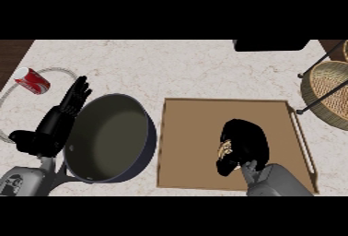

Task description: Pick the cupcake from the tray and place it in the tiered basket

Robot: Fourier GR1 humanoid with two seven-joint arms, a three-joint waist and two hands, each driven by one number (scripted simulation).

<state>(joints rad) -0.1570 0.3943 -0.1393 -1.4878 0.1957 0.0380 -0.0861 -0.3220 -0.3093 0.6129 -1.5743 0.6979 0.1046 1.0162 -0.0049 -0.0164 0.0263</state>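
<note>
Right hand [246, 140] sits low over the wooden tray [190, 138], fingers curled round the cupcake [225, 149], and only a pale sliver of it peeks out under the black palm. Off at the right edge, the tiered basket [325, 94] is cut off by the frame. Left hand [65, 110] rests with fingers straight beside the dark pan [112, 138], partly hiding a wire ring; a red can [31, 80] stands just beyond.

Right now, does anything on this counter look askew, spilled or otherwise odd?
No: the red can at the far left stands upright. The pan, tray and basket sit normally, and the right hand curls round the cupcake.
</note>
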